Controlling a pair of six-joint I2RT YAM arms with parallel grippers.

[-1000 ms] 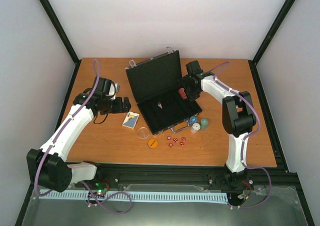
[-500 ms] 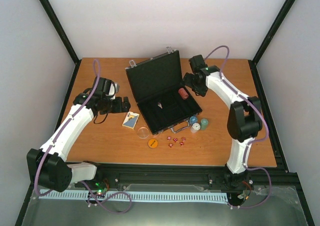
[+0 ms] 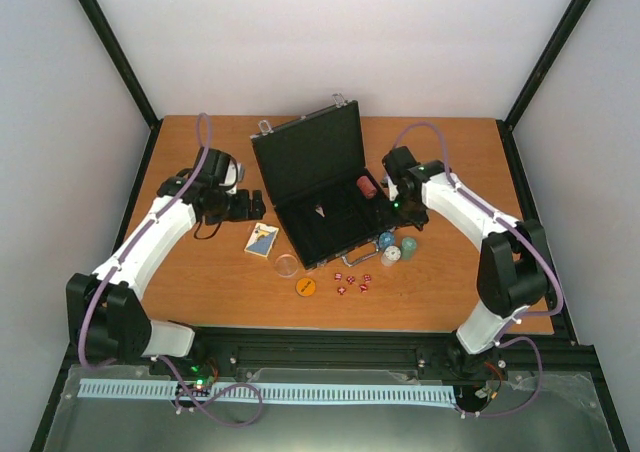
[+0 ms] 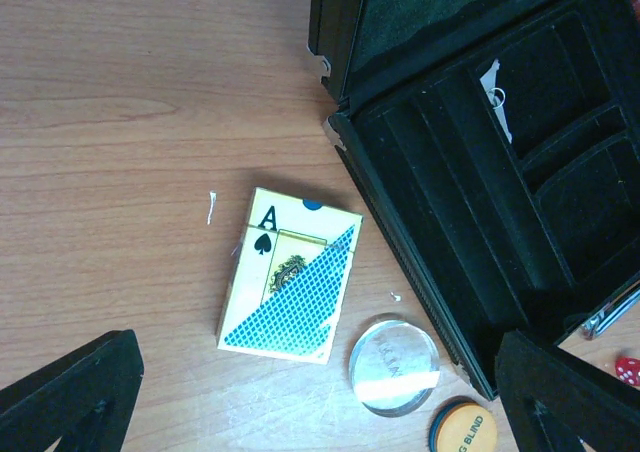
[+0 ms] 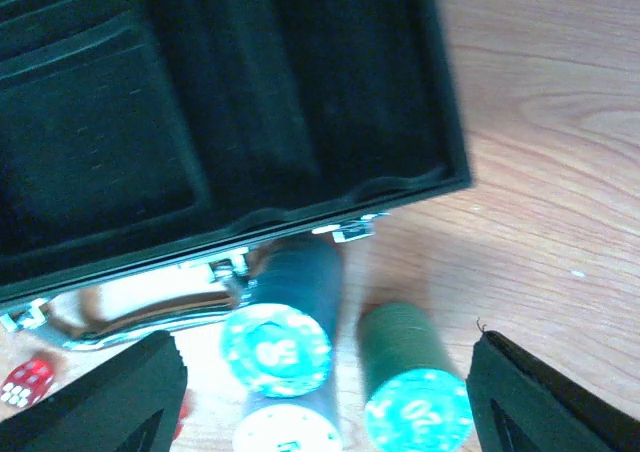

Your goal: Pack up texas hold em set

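At the middle of the worktop the black briefcase lies open, with a red chip stack in its tray. Blue, white and green chip stacks stand by its handle, near the red dice. The card box, clear disc and orange disc lie beside its left corner. The right end effector hovers above the stacks, fingers apart and empty. The left end effector hangs over the card box, spread wide.
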